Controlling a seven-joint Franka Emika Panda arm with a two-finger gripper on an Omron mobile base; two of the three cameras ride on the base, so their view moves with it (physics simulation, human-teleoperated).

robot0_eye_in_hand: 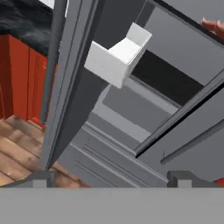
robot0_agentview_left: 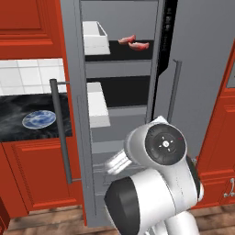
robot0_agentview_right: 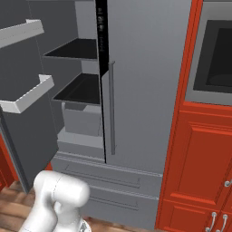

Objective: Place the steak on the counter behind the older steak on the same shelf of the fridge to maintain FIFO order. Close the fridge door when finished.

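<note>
The grey fridge (robot0_agentview_left: pixel 119 96) stands with its left door (robot0_agentview_left: pixel 73 114) open and its right door (robot0_agentview_right: pixel 145 90) shut. On the upper black shelf (robot0_agentview_left: pixel 103 56) lie two near-identical pink steaks: one at the rear (robot0_agentview_left: pixel 127 40), the other just in front and to its right (robot0_agentview_left: pixel 139 45). A steak's edge (robot0_eye_in_hand: pixel 214 26) peeks in at the top right of the hand view. My gripper (robot0_eye_in_hand: pixel 111 179) is open with nothing between its fingertips, low in front of the open fridge and facing the door's lower part. The black counter (robot0_agentview_left: pixel 18 110) lies to the left.
A blue plate (robot0_agentview_left: pixel 39 119) sits on the counter. White door bins (robot0_agentview_left: pixel 95 36) (robot0_eye_in_hand: pixel 118 54) jut from the open door, whose long bar handle (robot0_agentview_left: pixel 59 131) faces the room. Grey drawers (robot0_agentview_right: pixel 104 179) sit at the fridge's bottom. Red cabinets (robot0_agentview_right: pixel 204 158) and a built-in oven (robot0_agentview_right: pixel 217 59) stand to the right.
</note>
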